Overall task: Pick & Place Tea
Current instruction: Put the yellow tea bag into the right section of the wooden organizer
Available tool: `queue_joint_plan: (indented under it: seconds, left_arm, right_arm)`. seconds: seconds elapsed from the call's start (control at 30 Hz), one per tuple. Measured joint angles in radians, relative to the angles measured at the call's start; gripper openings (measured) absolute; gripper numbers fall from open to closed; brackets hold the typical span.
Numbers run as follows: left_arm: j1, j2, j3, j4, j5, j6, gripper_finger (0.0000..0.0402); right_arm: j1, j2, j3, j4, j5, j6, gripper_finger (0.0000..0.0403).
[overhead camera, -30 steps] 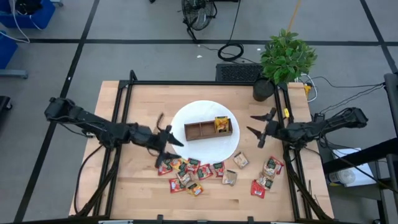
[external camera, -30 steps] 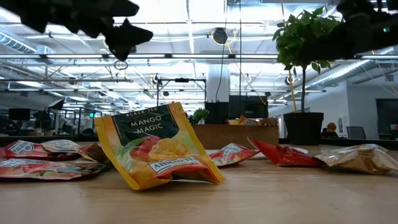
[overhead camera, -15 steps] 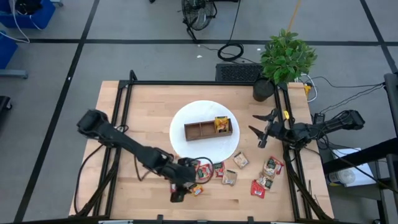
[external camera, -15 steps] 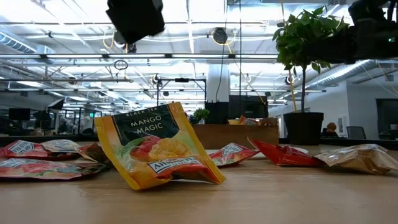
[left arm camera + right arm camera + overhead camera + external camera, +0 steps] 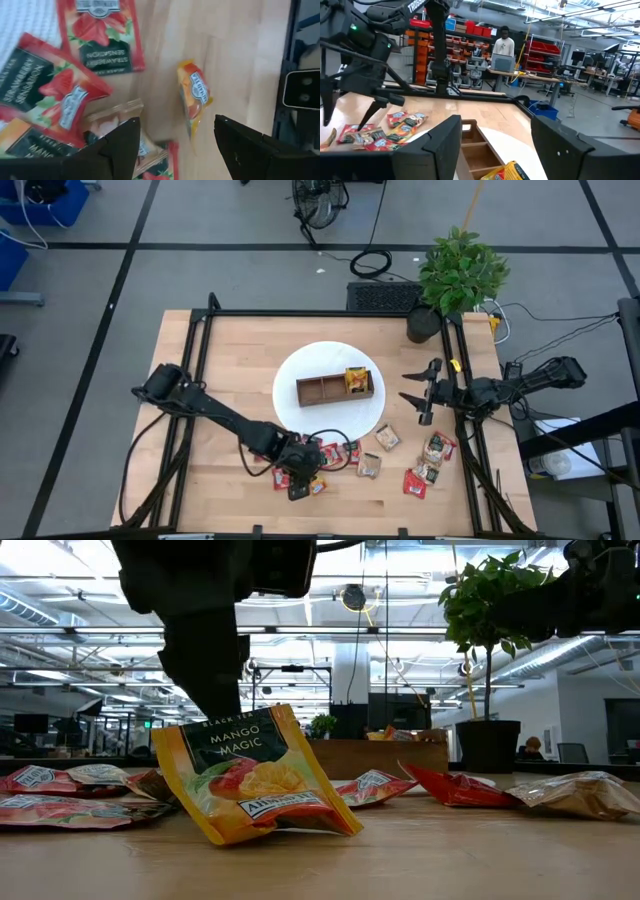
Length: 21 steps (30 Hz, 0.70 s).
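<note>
Since a second ago the left arm has swung from beside the plate toward the table's front edge, and the left gripper [image 5: 301,485] now hangs over the near end of the tea sachet pile [image 5: 312,455]. The right arm has barely shifted.

In the left wrist view the left gripper's jaws stand wide apart and hold nothing; a yellow mango sachet [image 5: 194,97] lies between them on the bare wood, resting on its edge, apart from both fingers [image 5: 117,150]. Beside it lie red sachets [image 5: 100,32] printed "STRAWBERRY SENSATION", touching and overlapping one another, with a tan sachet [image 5: 114,114] at their edge. In the low view the same yellow sachet [image 5: 255,780] reads "BLACK TEA", "MANGO MAGIC" and "AHMAD TEA", and the dark gripper body sits just above and behind it.

The pile spreads along the front of the wooden table [image 5: 230,350], between the white plate [image 5: 300,365] and the front edge. A smaller group of tan and red sachets [image 5: 428,465] lies toward the front right corner. One yellow sachet [image 5: 357,380] sits in the right compartment of the wooden tray [image 5: 322,389], which stands on the plate.

The right gripper [image 5: 420,392] hovers near the right edge of the table, just beyond the plate's rim, its jaws open and empty. A potted plant [image 5: 455,275] stands at the far right corner.
</note>
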<state>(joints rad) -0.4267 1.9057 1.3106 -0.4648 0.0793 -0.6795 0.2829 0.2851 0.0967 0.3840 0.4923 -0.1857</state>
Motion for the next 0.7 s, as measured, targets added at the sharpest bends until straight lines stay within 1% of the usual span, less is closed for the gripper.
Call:
queue_joint_plan:
  seconds: [0.27,0.4,0.5,0.6,0.7]
  left_arm:
    - [0.001,0.002,0.000,0.029,0.001,0.003,0.0253]
    - [0.001,0.014,0.000,0.032,0.022,-0.040,0.0253]
    - [0.001,0.029,0.000,0.037,0.028,-0.041,0.0253]
    - [0.001,0.041,0.000,0.052,0.057,-0.039,0.0253]
    - [0.004,0.049,0.000,0.055,0.053,-0.030,0.0253]
  right_arm:
    - [0.000,0.003,0.000,-0.022,0.000,0.010,0.0219]
    - [0.000,0.004,0.000,-0.022,0.000,0.010,0.0219]
    - [0.000,0.004,0.000,-0.022,0.000,0.010,0.0219]
    - [0.000,0.004,0.000,-0.022,0.000,0.010,0.0219]
    - [0.000,0.004,0.000,-0.022,0.000,0.010,0.0219]
